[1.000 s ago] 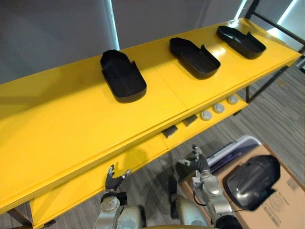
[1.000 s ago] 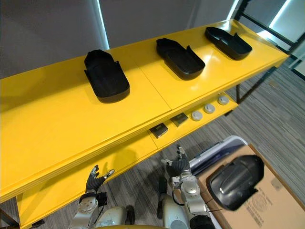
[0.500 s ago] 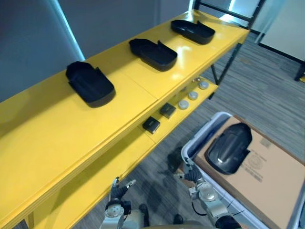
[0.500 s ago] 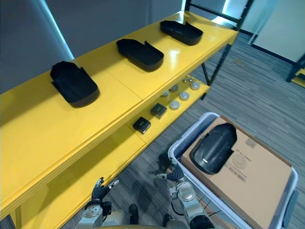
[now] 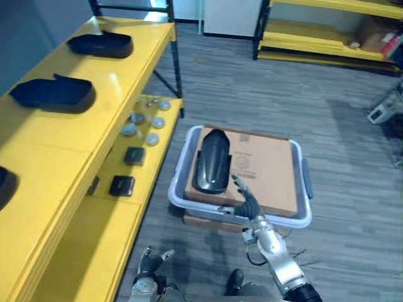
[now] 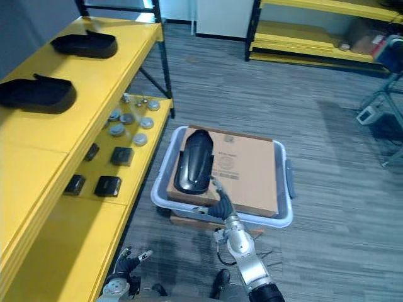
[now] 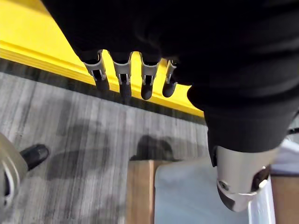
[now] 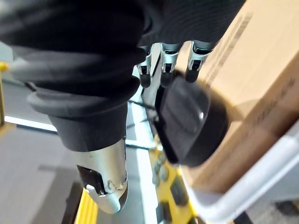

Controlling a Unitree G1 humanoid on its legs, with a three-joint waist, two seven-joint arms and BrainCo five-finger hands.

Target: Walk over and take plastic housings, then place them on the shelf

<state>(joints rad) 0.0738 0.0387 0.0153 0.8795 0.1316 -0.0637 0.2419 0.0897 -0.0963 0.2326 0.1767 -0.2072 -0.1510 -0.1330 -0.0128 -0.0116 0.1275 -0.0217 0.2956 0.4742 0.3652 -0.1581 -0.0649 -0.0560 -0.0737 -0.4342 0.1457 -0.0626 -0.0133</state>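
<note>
A black plastic housing point(image 5: 211, 160) lies on a brown cardboard box point(image 5: 261, 170) inside a pale grey bin point(image 5: 301, 221) on the floor. Two more black housings point(image 5: 53, 92) point(image 5: 101, 44) rest on the yellow shelf's top board point(image 5: 94, 119), and the edge of a third shows at the left. My right hand point(image 5: 247, 203) hangs open just in front of the bin's near rim, fingers straight and pointing toward the housing point(image 8: 189, 119), not touching it. My left hand point(image 5: 151, 259) is low by the shelf's lower board, fingers relaxed and open point(image 7: 121, 74), holding nothing.
The lower yellow board carries several round grey discs point(image 5: 143, 123) and small black blocks point(image 5: 121, 185). Another yellow rack point(image 5: 327, 34) stands at the far side of the grey carpet. A wheeled grey object point(image 5: 385, 108) sits at the right edge.
The whole picture has swung right: the shelf now runs along the left and the bin with its housing sits centred. My right hand now hangs at the bin's near rim.
</note>
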